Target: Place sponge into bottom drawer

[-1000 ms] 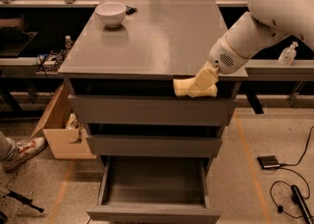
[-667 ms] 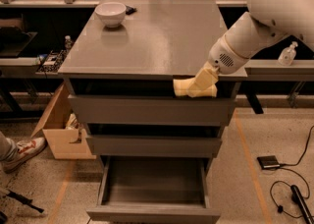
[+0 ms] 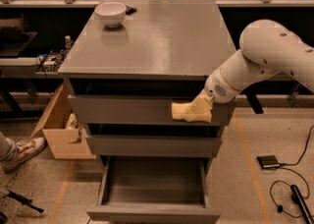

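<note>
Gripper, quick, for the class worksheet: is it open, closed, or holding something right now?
Gripper: closed on the sponge, holding it in front of the top drawer, above the open bottom drawer.

Foam sponge (image 3: 182, 110), claw (image 3: 200, 109) at matt cabinet (image 3: 162, 41)

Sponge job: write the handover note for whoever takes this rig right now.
The hand is shut on the sponge, held against the front of the top drawer, towards its right end.
The bottom drawer is pulled open, lower down and nearer the camera; the sponge is not in it.
Done: sponge grasped, drawer open.
Left: bring the sponge down over the open tray and release it.
</note>
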`<state>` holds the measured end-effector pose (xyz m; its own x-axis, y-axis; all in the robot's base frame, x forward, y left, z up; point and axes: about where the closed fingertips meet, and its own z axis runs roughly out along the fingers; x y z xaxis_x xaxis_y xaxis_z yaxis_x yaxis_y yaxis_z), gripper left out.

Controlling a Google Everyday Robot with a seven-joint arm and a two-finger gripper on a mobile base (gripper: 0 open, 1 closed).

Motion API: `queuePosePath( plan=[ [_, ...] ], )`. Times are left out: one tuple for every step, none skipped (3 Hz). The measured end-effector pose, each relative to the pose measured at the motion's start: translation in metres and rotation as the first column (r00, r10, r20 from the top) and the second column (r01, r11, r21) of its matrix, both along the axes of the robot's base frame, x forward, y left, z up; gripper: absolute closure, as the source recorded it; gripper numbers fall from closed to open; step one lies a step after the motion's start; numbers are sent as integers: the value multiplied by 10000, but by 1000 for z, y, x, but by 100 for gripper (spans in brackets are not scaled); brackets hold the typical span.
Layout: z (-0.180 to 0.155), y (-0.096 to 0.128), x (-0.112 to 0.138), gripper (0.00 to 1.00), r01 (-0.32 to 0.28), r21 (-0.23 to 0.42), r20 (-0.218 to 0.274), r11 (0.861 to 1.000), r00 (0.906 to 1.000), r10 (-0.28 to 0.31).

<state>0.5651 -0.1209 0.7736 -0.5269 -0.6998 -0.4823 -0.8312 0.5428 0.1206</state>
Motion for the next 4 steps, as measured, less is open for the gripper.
queuePosePath(
  plan=[
    [-51, 8, -12, 100, 240, 287, -228, 9993, 9995, -234],
    [-104, 19, -21, 100, 596, 786, -472, 9951, 9973, -560],
    [-152, 33, -23, 100, 1012, 1341, -556, 9858, 9940, -945],
    [-205, 47, -24, 100, 1364, 1795, -969, 9743, 9880, -1204]
  ],
)
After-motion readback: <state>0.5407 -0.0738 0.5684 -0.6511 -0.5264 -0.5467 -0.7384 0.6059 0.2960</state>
